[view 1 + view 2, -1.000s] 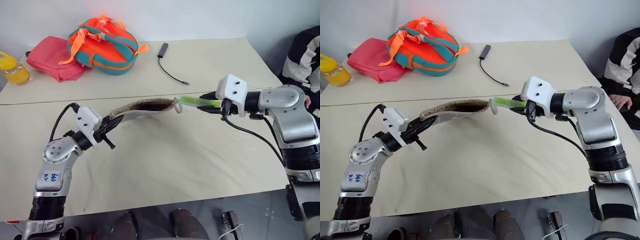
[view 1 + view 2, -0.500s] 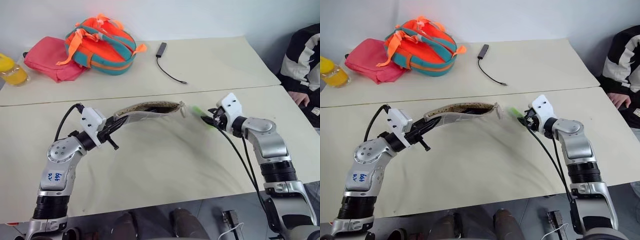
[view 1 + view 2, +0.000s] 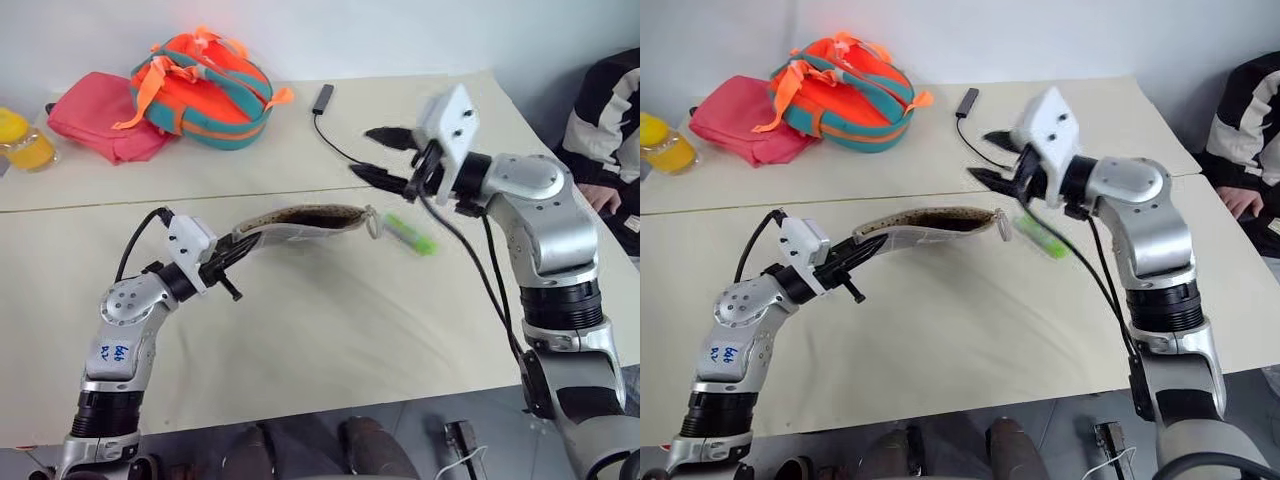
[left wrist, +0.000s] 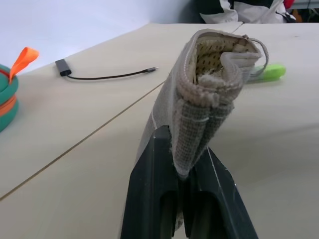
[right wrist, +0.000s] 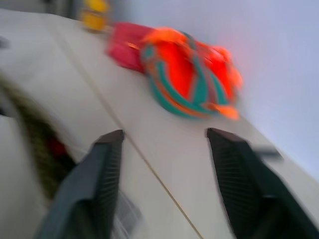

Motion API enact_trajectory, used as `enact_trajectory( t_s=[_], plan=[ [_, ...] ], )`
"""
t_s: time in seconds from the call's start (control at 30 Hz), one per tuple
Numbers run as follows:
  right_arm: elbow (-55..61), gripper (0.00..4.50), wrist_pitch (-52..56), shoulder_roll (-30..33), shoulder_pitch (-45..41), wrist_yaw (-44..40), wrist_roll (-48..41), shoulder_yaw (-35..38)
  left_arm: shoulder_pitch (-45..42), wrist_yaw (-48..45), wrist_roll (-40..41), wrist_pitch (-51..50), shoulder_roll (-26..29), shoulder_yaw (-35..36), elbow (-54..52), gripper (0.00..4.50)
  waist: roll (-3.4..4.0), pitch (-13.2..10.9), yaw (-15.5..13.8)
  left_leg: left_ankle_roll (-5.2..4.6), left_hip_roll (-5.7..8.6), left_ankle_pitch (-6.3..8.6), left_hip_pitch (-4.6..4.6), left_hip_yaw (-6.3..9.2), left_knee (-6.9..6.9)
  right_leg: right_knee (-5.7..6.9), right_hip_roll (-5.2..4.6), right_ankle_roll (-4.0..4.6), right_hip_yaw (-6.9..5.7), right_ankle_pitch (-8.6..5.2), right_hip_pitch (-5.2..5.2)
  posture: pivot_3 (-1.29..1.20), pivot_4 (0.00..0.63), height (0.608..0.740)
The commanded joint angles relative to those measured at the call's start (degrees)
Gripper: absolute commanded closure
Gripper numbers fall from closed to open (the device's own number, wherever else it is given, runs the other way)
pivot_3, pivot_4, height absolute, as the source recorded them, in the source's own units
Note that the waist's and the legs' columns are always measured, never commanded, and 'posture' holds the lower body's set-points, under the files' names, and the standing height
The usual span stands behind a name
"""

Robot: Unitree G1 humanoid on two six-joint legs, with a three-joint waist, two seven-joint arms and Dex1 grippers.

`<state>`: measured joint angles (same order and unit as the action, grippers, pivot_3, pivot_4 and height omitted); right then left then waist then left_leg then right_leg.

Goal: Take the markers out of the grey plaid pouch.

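— Holding of the grey plaid pouch (image 3: 300, 216) is done by the left gripper (image 4: 185, 172): its two black fingers are clamped tight on one end, so the pouch is kept raised above the table (image 3: 330, 330) with its open mouth turned up. That hold looks meant to keep the mouth reachable from the other side.

— And the right gripper (image 3: 388, 158)?

— It is carried empty, jaws parted about halfway, in the air at about one o'clock from the pouch's free end. Nothing is seen between its fingers in the right wrist view.

— Where are the markers found?

— A light green marker (image 3: 412, 233) is lying flat on the table, just beside the ring pull at the pouch's free end, at roughly three o'clock from it. A small red spot is glimpsed inside the dark mouth in the right wrist view; it may be another marker, but that cannot be told for sure. The task is judged partly done.

— The surface?

— Two pale beige tabletops are joined by a seam. At about eleven o'clock from the pouch, well apart, an orange-and-teal backpack (image 3: 205, 88) and a pink bag (image 3: 100, 117) are set; a yellow bottle (image 3: 22, 139) is at the left edge, and a black cable (image 3: 338, 140) at twelve o'clock. A plain light wall is behind, and a person's striped sleeve (image 3: 600, 110) is seen at the right edge.
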<state>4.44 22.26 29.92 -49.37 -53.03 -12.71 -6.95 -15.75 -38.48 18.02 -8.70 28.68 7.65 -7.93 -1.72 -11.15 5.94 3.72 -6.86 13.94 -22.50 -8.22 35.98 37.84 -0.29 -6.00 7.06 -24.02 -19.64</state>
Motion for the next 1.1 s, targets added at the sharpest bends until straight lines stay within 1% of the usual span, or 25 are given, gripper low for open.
enact_trajectory(
  t_s=[0.03,0.13,0.17,0.33,0.4,0.5,0.6,0.63,0.7,0.73,0.77,0.83,0.9,0.97,1.03,1.1],
  plan=[
    [1.92,3.35,-4.01,0.67,1.29,-1.97,1.90,-2.90,-1.53,0.16,1.10,-0.07,-0.57,-0.34,-2.09,4.50,0.00,0.00,-0.36,-0.04,0.02,0.02,-0.05,0.00,0.06,-0.01,-0.03,-0.02,0.00,0.01,0.00,0.00,0.150,0.740],
    [-0.90,4.43,-9.19,1.58,2.37,-2.35,7.18,-7.20,-1.59,-0.01,1.36,-0.62,-1.11,-0.69,-3.04,4.50,0.00,0.00,-0.40,-0.12,0.04,0.06,-0.12,-0.04,0.11,-0.02,-0.04,-0.05,0.01,0.02,-0.01,0.00,0.150,0.740],
    [-2.42,4.47,-11.04,1.78,2.10,-1.48,9.48,-8.28,-1.62,-0.08,1.58,-0.93,-1.24,-0.76,-3.28,4.50,0.00,0.00,-0.39,-0.13,0.03,0.07,-0.11,-0.05,0.11,-0.02,-0.04,-0.05,0.02,0.02,0.01,0.00,0.150,0.740],
    [-11.11,4.47,-19.26,2.03,-0.04,1.13,18.08,-11.63,-1.44,-1.53,3.50,-3.29,-1.02,-1.43,-5.51,4.50,0.00,0.00,-0.30,-0.15,0.01,0.05,-0.10,-0.08,0.17,0.00,-0.02,-0.05,0.04,0.01,0.01,0.00,0.150,0.740],
    [-12.63,4.47,-22.30,2.33,-0.70,0.60,21.62,-13.94,-1.66,-2.43,5.20,-5.53,-0.96,-1.88,-6.78,4.50,0.00,0.00,-0.16,-0.15,0.02,0.05,-0.10,-0.08,0.20,0.00,-0.02,-0.05,0.05,0.02,-0.02,0.00,0.150,0.740],
    [-11.28,4.47,-22.37,0.25,-0.97,-1.71,23.11,-16.85,-2.61,-3.94,9.67,-10.12,-1.54,-2.72,-8.80,4.50,0.00,0.00,0.21,-0.14,-0.01,0.05,-0.05,-0.08,0.16,0.02,-0.03,-0.05,0.05,0.02,-0.03,0.00,0.150,0.740],
    [-10.97,4.47,-22.44,0.04,-2.83,-2.84,26.37,-18.65,-3.97,-4.89,17.37,-19.13,-1.57,-2.15,-10.00,4.50,0.00,0.00,0.44,-0.12,-0.05,0.05,-0.05,-0.04,0.11,0.09,-0.03,-0.05,0.02,0.02,-0.07,0.00,0.150,0.740],
    [-10.24,4.47,-22.54,0.40,-4.21,-4.20,25.95,-18.24,-4.58,-4.76,20.92,-22.75,-1.70,-0.80,-9.10,4.50,0.00,0.00,0.44,-0.12,-0.05,0.05,-0.05,-0.04,0.12,0.10,-0.03,-0.05,0.02,0.01,-0.08,0.00,0.150,0.740],
    [-8.86,4.47,-19.32,-1.13,-7.14,-4.57,21.94,-14.65,-5.30,-5.19,23.44,-25.40,-1.21,0.70,-7.88,4.50,0.01,-0.01,0.48,-0.12,-0.04,0.04,-0.05,0.01,0.16,0.12,-0.02,-0.05,0.03,0.01,-0.08,0.00,0.150,0.740],
    [-8.27,4.47,-19.05,-0.55,-7.97,-6.06,20.76,-13.99,-5.50,-5.19,25.78,-27.59,-1.06,1.53,-7.97,4.50,0.01,-0.01,0.51,-0.12,-0.04,0.05,-0.04,0.05,0.17,0.12,-0.03,-0.05,0.06,0.02,-0.07,0.00,0.150,0.740],
    [-8.18,4.47,-18.90,0.59,-8.36,-7.49,20.52,-13.74,-5.54,-5.16,28.05,-29.75,-0.93,2.14,-8.36,4.50,0.01,-0.01,0.44,-0.12,-0.04,0.05,-0.03,0.14,0.19,0.12,-0.03,-0.05,0.06,0.01,-0.06,0.00,0.150,0.740],
    [-6.26,4.47,-16.64,4.13,-7.26,-13.41,19.05,-14.19,-5.50,-4.10,32.11,-33.39,-1.56,3.51,-8.26,4.50,0.00,0.00,0.25,-0.12,-0.02,0.05,0.00,0.50,0.19,0.10,-0.06,-0.05,-0.06,0.02,0.04,0.00,0.150,0.740],
    [-4.03,4.47,-13.65,5.38,-6.66,-16.91,15.76,-13.22,-4.98,-3.11,34.54,-36.36,-1.81,4.14,-7.12,4.50,-0.01,0.00,-0.38,-0.12,0.05,0.05,0.01,0.88,0.19,0.06,-0.19,-0.05,-0.44,0.02,0.24,0.00,0.150,0.740],
    [-1.72,4.47,-9.56,7.20,-6.74,-21.07,12.58,-12.65,-3.94,-1.43,37.71,-40.24,-2.64,5.05,-5.67,4.50,0.00,-0.01,-0.67,-0.12,0.07,0.05,-0.03,0.89,0.20,0.02,-0.19,-0.05,-0.45,0.02,0.25,0.00,0.150,0.740],
    [-0.55,4.47,-7.34,8.79,-6.77,-23.65,12.49,-13.55,-2.16,-2.47,37.09,-40.98,-1.73,3.86,-6.74,4.50,0.01,-0.01,-0.76,-0.12,0.07,0.05,-0.05,0.89,0.23,0.03,-0.17,-0.05,-0.44,0.02,0.23,0.00,0.150,0.740],
    [0.80,4.47,-5.90,9.29,-5.89,-25.09,12.90,-15.42,-0.85,-3.00,32.84,-38.88,-0.64,1.57,-7.12,4.50,0.00,-0.01,-0.77,-0.12,0.05,0.05,-0.05,0.88,0.23,0.04,-0.18,-0.05,-0.42,0.01,0.23,0.00,0.150,0.740]
  ],
)
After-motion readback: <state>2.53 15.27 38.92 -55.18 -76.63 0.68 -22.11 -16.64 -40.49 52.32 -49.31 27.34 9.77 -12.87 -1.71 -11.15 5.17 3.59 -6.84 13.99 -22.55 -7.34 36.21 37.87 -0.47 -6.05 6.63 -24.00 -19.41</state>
